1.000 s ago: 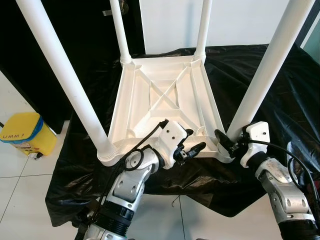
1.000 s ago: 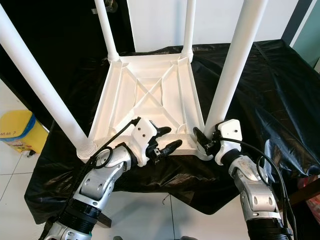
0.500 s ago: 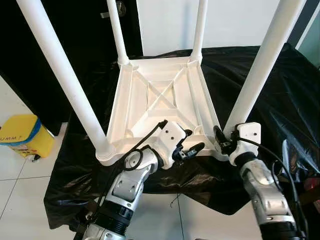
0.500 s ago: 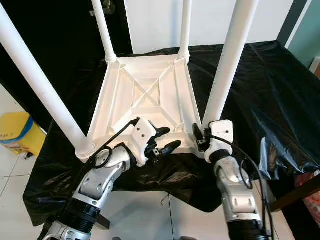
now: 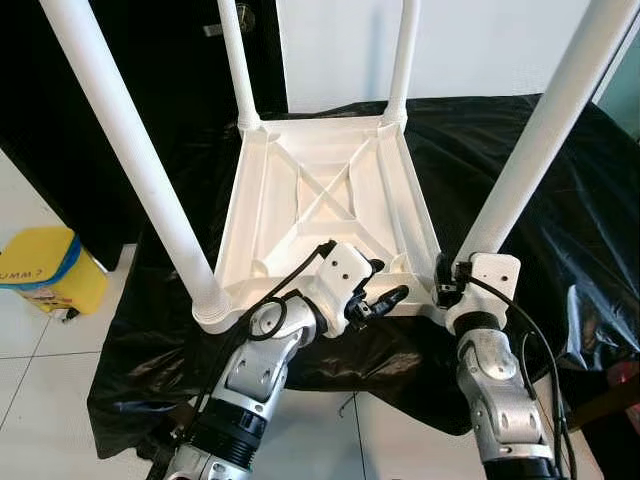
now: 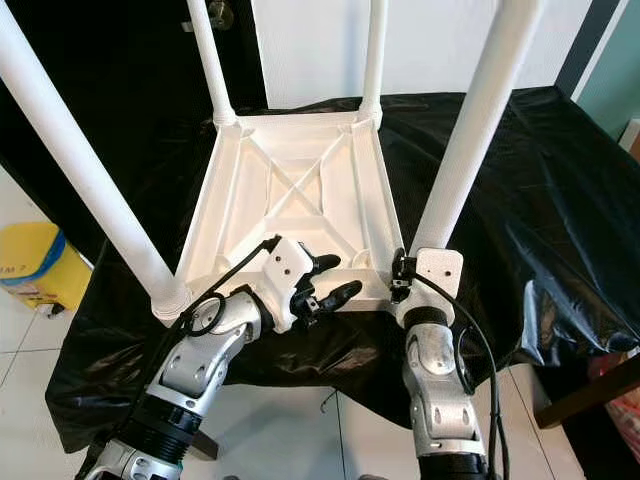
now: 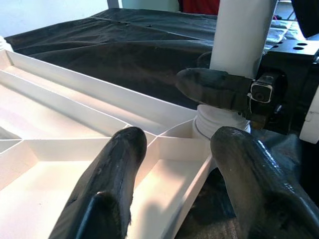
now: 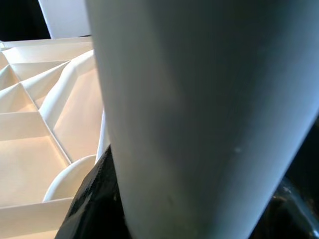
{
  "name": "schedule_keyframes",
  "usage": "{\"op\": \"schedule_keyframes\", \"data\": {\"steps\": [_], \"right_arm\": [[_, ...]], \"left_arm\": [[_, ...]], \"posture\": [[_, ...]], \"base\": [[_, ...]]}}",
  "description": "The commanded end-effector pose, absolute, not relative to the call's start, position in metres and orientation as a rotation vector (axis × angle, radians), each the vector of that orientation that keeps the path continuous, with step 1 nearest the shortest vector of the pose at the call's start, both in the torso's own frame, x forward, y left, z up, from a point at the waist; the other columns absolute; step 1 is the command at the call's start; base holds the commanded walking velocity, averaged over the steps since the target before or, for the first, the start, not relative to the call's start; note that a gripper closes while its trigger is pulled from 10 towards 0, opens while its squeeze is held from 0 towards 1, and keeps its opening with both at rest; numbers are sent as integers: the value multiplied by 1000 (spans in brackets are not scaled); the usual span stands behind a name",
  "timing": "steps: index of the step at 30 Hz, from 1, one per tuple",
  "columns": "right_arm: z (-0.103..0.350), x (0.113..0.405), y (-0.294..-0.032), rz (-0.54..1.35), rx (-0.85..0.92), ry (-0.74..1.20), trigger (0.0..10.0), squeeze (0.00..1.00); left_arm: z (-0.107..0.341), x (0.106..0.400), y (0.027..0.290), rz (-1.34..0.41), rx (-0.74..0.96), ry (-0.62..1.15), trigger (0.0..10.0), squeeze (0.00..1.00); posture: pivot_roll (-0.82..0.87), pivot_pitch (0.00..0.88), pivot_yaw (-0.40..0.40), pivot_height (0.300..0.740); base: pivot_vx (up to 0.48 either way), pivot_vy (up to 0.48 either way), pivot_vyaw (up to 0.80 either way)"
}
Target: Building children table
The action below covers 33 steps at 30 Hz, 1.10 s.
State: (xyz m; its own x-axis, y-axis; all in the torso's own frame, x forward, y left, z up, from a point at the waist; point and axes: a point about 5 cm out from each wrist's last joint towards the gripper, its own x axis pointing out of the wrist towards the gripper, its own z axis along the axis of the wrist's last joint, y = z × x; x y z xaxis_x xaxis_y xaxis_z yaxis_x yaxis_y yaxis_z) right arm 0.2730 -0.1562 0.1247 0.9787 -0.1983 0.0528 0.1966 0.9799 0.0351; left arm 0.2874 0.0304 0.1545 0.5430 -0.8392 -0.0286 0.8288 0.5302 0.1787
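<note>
1. A black plastic sheet (image 5: pixel 560 200) covers the worktop; its wrinkled edge hangs down over the white tiled floor (image 5: pixel 40 380).
2. The white plastic children's table (image 5: pixel 325 215) lies upside down on the sheet, ribbed underside facing up, with an X-shaped brace at its centre.
3. Four white round legs stand upright in the corner sockets: the near-left leg (image 5: pixel 130 150), the near-right leg (image 5: pixel 535 150), the far-left leg (image 5: pixel 237 60) and the far-right leg (image 5: pixel 402 55).
4. The left hand (image 5: pixel 385 298) hovers at the near edge of the table frame, between the two near legs. Its two black fingers (image 7: pixel 117 184) are spread apart and grip nothing; one is over the ribbed compartment, the other just outside the frame wall.
5. The right hand (image 5: pixel 447 290) sits at the base of the near-right leg, beside the corner socket. In the right wrist view the leg (image 8: pixel 199 114) fills the space between the black fingers (image 8: pixel 94 199), which are clamped on it.
6. A yellow container (image 5: pixel 45 268) with a blue band stands on the floor, well apart from the table, on the robot's left.
</note>
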Motion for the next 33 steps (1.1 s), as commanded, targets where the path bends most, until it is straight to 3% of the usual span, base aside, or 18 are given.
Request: {"op": "schedule_keyframes", "data": {"steps": [1, 14, 15, 27, 32, 33], "right_arm": [[95, 264, -156, -239, 41, 92, 10000, 0], [105, 263, -157, -272, 22, 48, 10000, 0], [106, 262, -157, -259, 24, 41, 10000, 1000], [121, 258, -162, -89, -3, -47, 10000, 1000], [128, 254, -170, 113, -44, -79, 10000, 1000], [129, 254, -173, 150, -63, -80, 10000, 0]], "left_arm": [[152, 290, 34, -923, 184, -65, 10000, 0], [152, 291, 27, -946, 179, -76, 10000, 0], [152, 290, 27, -947, 179, -76, 10000, 0], [152, 290, 27, -951, 178, -76, 10000, 0], [152, 291, 27, -947, 175, -81, 10000, 0], [152, 290, 27, -946, 175, -80, 10000, 0]], "posture": [[-201, 42, 26, 740], [-233, 35, 30, 740], [-234, 34, 28, 740], [-239, 38, 27, 740], [-242, 46, 25, 740], [-242, 49, 23, 740]], "base": [[0, 0, 0], [0, 0, 0], [0, 0, 0], [0, 0, 0], [0, 0, 0], [0, 0, 0]]}}
